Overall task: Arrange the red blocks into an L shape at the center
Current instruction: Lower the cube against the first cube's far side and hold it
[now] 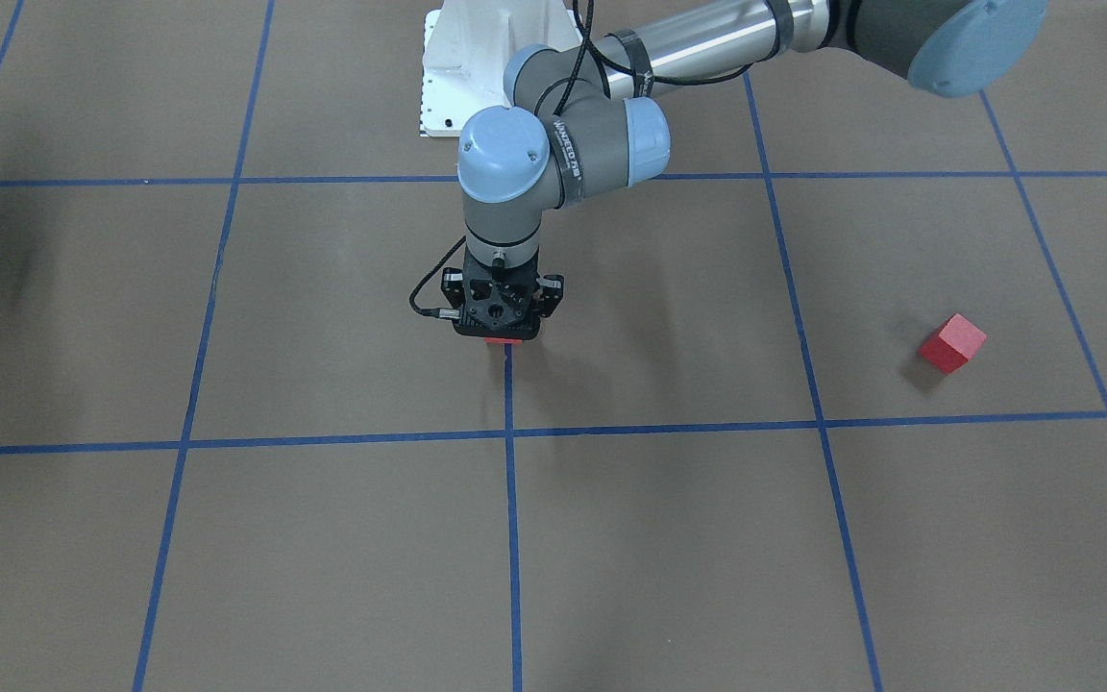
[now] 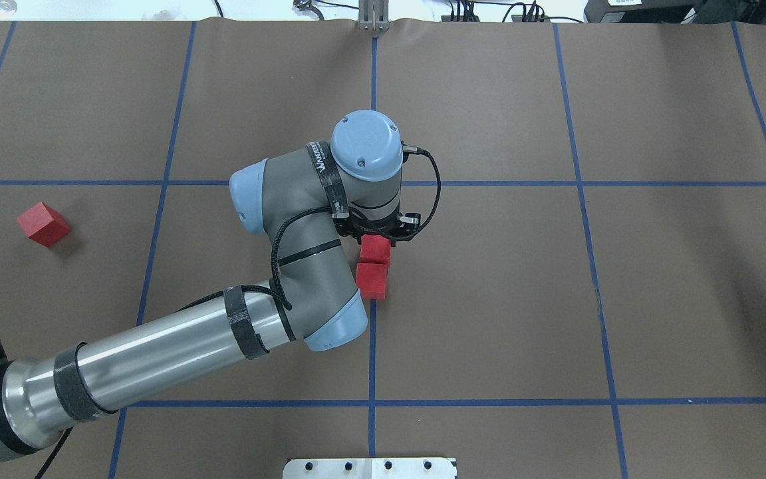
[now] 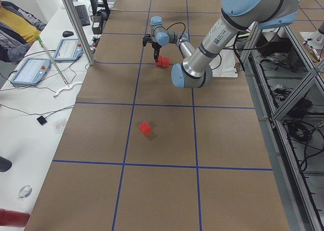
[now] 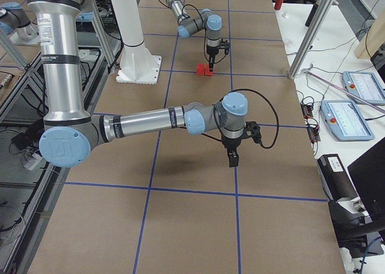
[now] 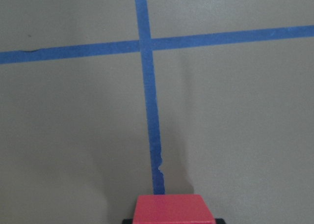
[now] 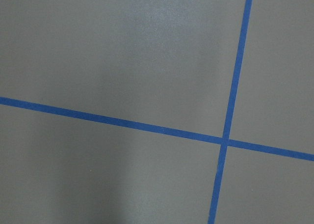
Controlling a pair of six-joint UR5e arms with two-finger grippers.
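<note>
left gripper [image 1: 499, 332] pinching red block [image 2: 376, 250] beside second block [image 2: 371, 280], long axis along blue line [image 2: 372, 346], right gripper [image 4: 233, 160] unclear

The first red cube [image 2: 376, 249] is sitting on the center [image 2: 372, 332] tape line, touching the second cube [image 2: 371, 279]. The third cube [image 2: 42, 224] is lying turned out on the floor's left side.

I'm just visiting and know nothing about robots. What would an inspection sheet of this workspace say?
Surface: brown floor, blue tape grid.
Job's things: red block touching second block at centre; third block far off on the left arm's side.
Clutter: nothing seen.
Grippers: left gripper straddles the red block, grip unclear; right gripper hangs over bare floor, state unclear.
Cables: black cable loops at left wrist, another at right.
Surroundings: white base, person at side bench with tablets.
</note>
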